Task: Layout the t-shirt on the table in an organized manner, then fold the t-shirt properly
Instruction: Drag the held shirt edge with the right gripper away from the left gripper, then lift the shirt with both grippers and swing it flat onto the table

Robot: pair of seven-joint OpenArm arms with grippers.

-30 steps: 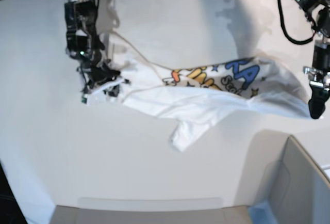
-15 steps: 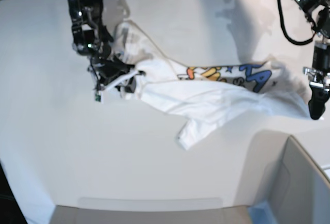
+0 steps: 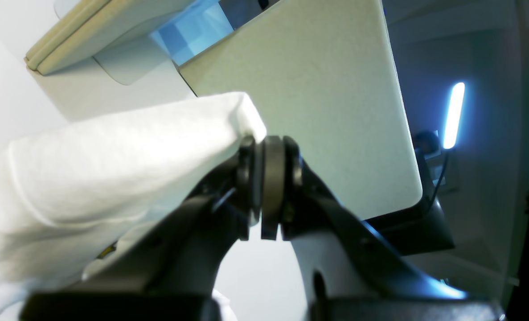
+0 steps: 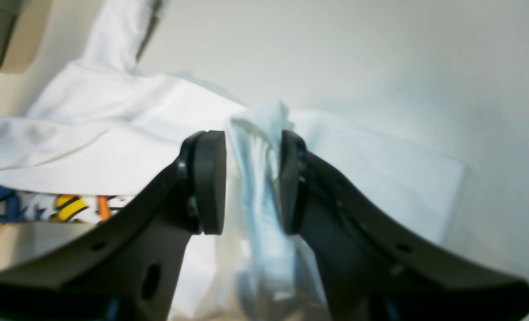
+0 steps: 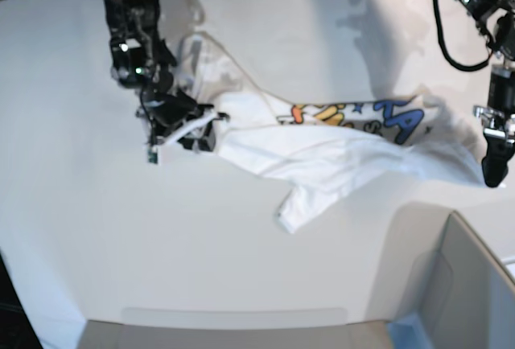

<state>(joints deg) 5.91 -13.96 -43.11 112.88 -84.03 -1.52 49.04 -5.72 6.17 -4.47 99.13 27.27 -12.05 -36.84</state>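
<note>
The white t-shirt lies crumpled and stretched across the table, with its colourful print facing up and one sleeve pointing toward the front. My left gripper at the right is shut on the shirt's end; in the left wrist view its pads are pressed together on the white cloth. My right gripper is at the shirt's left end. In the right wrist view this gripper has its jaws apart, and a bunched fold of the t-shirt stands between them.
A grey box-like piece stands at the front right corner, close under the left arm, and fills the left wrist view as a grey panel. A flat strip runs along the table's front edge. Black cables hang at the top right.
The right arm shifted right and back with the shirt's left end, letting the cloth slacken. Its jaws then parted around the fold. The left arm has not moved.
</note>
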